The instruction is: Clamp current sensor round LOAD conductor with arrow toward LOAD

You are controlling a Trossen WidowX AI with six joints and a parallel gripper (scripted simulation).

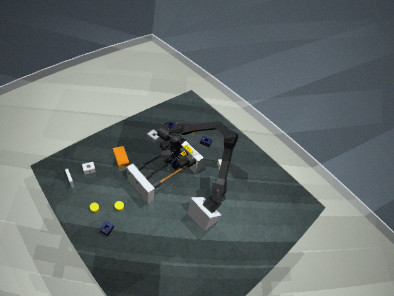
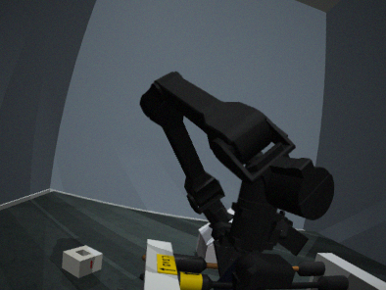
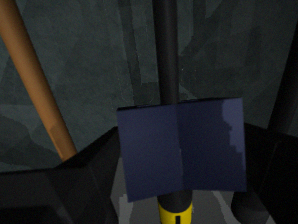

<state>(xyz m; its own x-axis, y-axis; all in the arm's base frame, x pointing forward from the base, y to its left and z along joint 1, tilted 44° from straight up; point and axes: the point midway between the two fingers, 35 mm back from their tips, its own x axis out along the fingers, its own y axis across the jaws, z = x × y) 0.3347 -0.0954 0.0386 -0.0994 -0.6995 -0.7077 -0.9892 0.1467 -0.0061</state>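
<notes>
Navy sensor (image 1: 174,162) (image 3: 150,150) is clamped btwn your gripper's (image 1: 177,158) (image 2: 260,269) (image 3: 183,150) jaws, over the black rod (image 3: 166,55), near the right wall (image 1: 195,159) (image 2: 156,281) w/ its yellow LOAD tag (image 1: 188,148) (image 2: 166,265); you can't tell if it's latched. Copper rod (image 1: 172,175) (image 3: 35,85) runs beside, apart. Orange block (image 1: 120,156) sits left, beyond the left wall (image 1: 141,184) (image 2: 343,269)
</notes>
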